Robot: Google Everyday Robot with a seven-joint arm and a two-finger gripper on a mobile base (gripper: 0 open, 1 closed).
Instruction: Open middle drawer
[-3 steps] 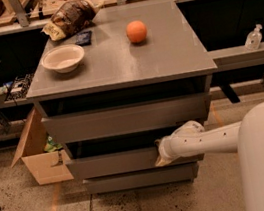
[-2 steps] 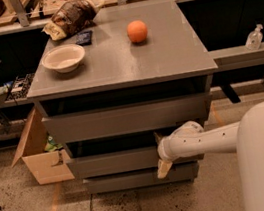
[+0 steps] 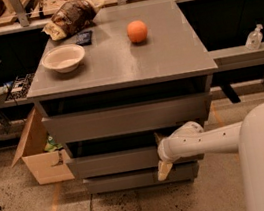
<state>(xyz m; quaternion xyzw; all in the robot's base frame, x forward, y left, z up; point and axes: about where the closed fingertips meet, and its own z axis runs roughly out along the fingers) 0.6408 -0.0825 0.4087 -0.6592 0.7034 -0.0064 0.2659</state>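
The grey cabinet has three drawer fronts of different sizes. The middle drawer (image 3: 111, 163) is the medium-sized front between the wide top front (image 3: 124, 120) and the short bottom front (image 3: 130, 180). My gripper (image 3: 160, 154) is against the right part of the middle drawer's front, at the end of my white arm, which reaches in from the right. It is open. One finger is at the front's top edge, by the dark gap. The other cream finger (image 3: 163, 169) hangs down over the bottom front.
On the cabinet top (image 3: 174, 59) are a white bowl (image 3: 63, 57), an orange (image 3: 137, 31), a crumpled bag (image 3: 70, 18) and a small dark packet (image 3: 83, 38). An open cardboard box (image 3: 41, 154) stands on the floor to the left. A bottle (image 3: 253, 38) stands on the right ledge.
The gripper's lower finger has swung down below the middle front, so the jaws are wider apart. The drawer fronts look unmoved.
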